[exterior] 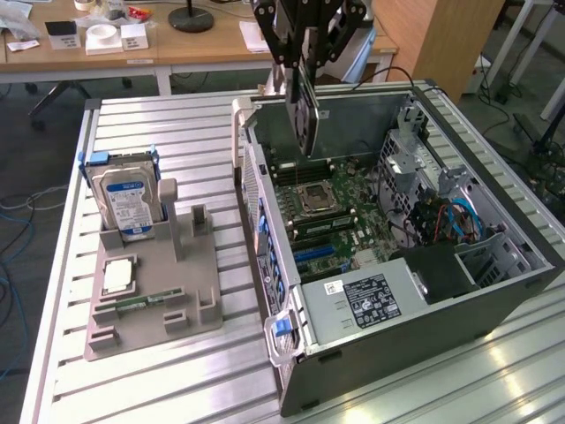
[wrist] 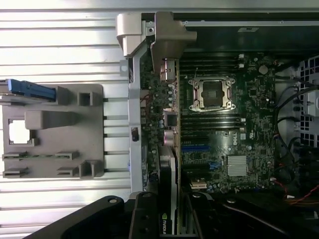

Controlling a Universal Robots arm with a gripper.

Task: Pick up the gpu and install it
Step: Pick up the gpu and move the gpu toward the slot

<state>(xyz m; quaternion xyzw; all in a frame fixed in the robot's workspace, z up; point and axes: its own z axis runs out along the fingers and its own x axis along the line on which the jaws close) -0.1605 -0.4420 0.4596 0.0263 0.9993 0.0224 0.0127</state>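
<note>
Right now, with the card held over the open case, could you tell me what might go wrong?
The gripper holds the gpu edge-down above the motherboard; a slip could drop it onto the CPU socket. Its metal bracket hangs close to the case's rear wall and might catch there if lowered.

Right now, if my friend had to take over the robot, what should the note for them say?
End effector: shut on the gpu, gripping it by its upper end.
Gpu: hangs on edge over the open computer case, above the motherboard, on the side near the case's rear wall.
Other parts: the hard drive stands in the grey holder on the table, at the exterior view's left.
Done: the gpu is picked up and brought over the case.
Left: the gpu is not seated in a motherboard slot yet.
</note>
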